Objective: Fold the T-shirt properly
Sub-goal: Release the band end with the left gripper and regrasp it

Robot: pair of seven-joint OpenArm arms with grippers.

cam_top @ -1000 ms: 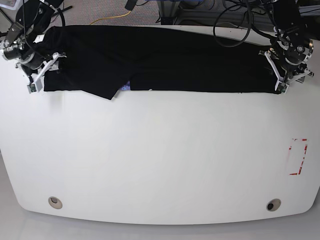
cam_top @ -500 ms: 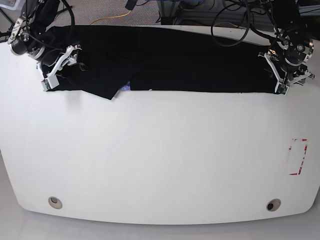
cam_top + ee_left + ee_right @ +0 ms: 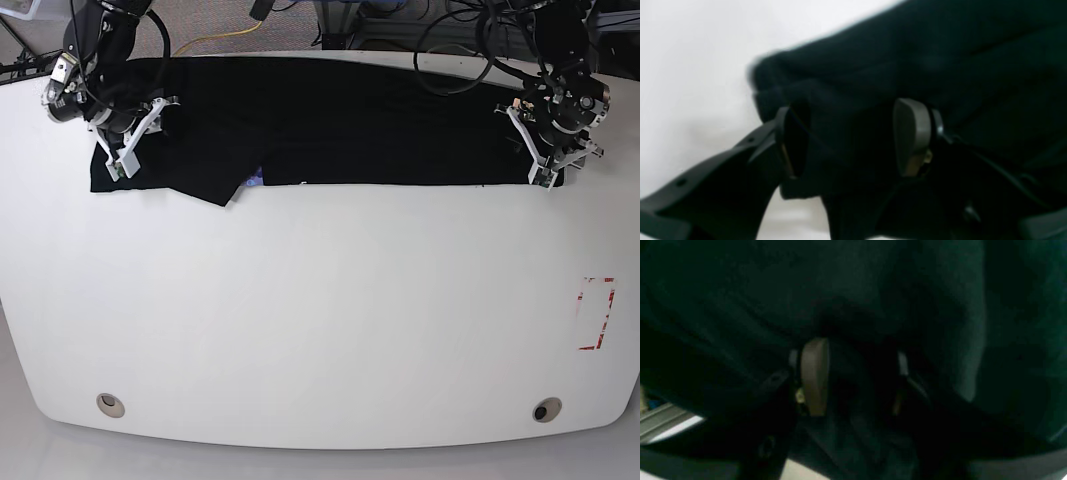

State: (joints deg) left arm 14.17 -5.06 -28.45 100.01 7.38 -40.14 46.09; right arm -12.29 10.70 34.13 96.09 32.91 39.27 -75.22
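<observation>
Both arms reach over the table's far edge. Left gripper (image 3: 549, 150), at the base view's right end, has jaws apart with black cloth between the pads (image 3: 912, 133). Right gripper (image 3: 130, 140), opposite end, jaws partly closed around cloth.

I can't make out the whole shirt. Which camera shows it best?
The base view: the T-shirt lies there as a long black band along the table's far edge. Both wrist views show only dark cloth close up between gripper fingers.
</observation>
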